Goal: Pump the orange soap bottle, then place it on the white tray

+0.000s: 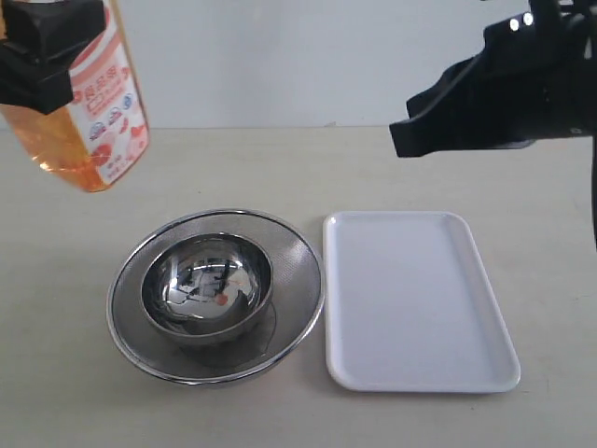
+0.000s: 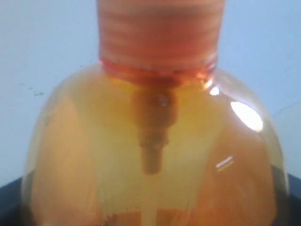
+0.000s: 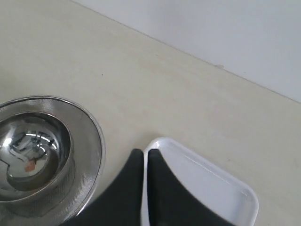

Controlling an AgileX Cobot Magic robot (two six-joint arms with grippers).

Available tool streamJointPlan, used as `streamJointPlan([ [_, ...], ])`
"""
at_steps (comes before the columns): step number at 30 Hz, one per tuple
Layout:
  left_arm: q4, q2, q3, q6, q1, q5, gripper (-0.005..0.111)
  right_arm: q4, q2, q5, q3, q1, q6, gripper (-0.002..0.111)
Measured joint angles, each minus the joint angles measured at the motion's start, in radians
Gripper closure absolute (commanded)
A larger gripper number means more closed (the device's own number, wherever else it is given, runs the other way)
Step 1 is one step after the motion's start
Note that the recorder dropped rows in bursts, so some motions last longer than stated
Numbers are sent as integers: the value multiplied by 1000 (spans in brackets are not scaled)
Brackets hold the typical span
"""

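Observation:
The orange soap bottle (image 1: 98, 103) hangs in the air at the top left of the exterior view, tilted, its label facing me. My left gripper (image 1: 42, 51) is shut on its upper body. In the left wrist view the bottle (image 2: 155, 155) fills the frame, with its ribbed collar and dip tube showing; the pump head is out of view. The white tray (image 1: 415, 299) lies flat on the table at the right, with nothing on it. My right gripper (image 1: 403, 138) hovers high above the tray's far edge, shut and holding nothing (image 3: 145, 155).
A small steel bowl (image 1: 207, 285) sits inside a wider steel mesh bowl (image 1: 216, 294) left of the tray, below and to the right of the raised bottle. The beige table (image 1: 280, 168) ends at a pale wall behind.

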Motion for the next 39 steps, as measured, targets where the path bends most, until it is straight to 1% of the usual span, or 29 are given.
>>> streamJointPlan([
  [3,211,52,-39,-223,-45,-28,102,3,-42,-31,61,0,22,108],
  [5,280,105,-71,-328,-81,-54,102,3,-72,-40,96,-1,31,108],
  [7,310,166,-109,-381,-118,-71,102,3,-102,-44,125,-16,56,108],
  [9,322,226,-144,-397,-152,-78,102,-3,-131,-44,152,-52,93,108],
  [13,332,362,-224,-410,-226,-79,102,-24,-208,-31,198,-189,153,108],
  [18,359,520,-338,-412,-309,-79,102,-29,-332,24,254,-356,175,108],
  [21,368,621,-410,-412,-348,-82,102,-31,-416,51,291,-425,210,108],
  [23,368,680,-447,-418,-366,-95,102,-31,-463,69,318,-452,226,108],
  [27,371,800,-500,-483,-380,-156,102,-31,-541,112,366,-462,242,108],
  [32,374,917,-530,-523,-380,-268,102,-31,-603,157,400,-465,252,108],
  [39,374,1031,-547,-527,-380,-319,102,-32,-655,204,402,-465,256,108],
])
